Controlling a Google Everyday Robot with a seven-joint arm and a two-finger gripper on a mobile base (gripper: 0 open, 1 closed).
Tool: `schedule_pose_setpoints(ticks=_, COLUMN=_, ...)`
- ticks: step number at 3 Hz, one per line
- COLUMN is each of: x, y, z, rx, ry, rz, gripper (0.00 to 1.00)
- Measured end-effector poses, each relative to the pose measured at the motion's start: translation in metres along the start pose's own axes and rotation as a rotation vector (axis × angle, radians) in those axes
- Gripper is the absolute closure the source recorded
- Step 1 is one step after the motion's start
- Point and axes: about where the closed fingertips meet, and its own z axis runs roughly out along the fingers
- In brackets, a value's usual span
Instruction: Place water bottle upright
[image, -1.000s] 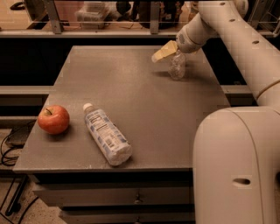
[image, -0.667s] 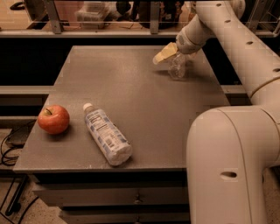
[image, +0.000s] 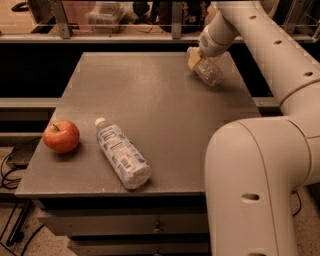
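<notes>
The water bottle (image: 209, 73) is clear ribbed plastic, at the far right of the grey table (image: 165, 105). It is tilted, its lower end down and to the right, close over the tabletop. I cannot tell if it touches the table. My gripper (image: 196, 57), with tan fingers, is at the bottle's upper end and closing on it. The bottle's cap and label band are hidden by the gripper.
A bottle with a large white-and-blue label (image: 122, 153) lies on its side at the front left. A red apple (image: 61, 136) sits left of it near the table's left edge. My arm's large white links (image: 260, 170) cover the right side. A railing and clutter stand behind the table.
My gripper has shifted slightly with the water bottle, and the bottle now leans more. The apple and the labelled bottle have not moved.
</notes>
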Motion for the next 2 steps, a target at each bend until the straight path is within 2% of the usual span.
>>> schedule_pose_setpoints(ticks=1, x=-0.003, y=0.006, z=-0.01, rx=0.01, ry=0.01, rz=-0.042, gripper=0.85)
schedule_pose_setpoints(ticks=2, x=-0.005, y=0.02, z=-0.029, rx=-0.024, ry=0.002, rz=-0.1, gripper=1.0)
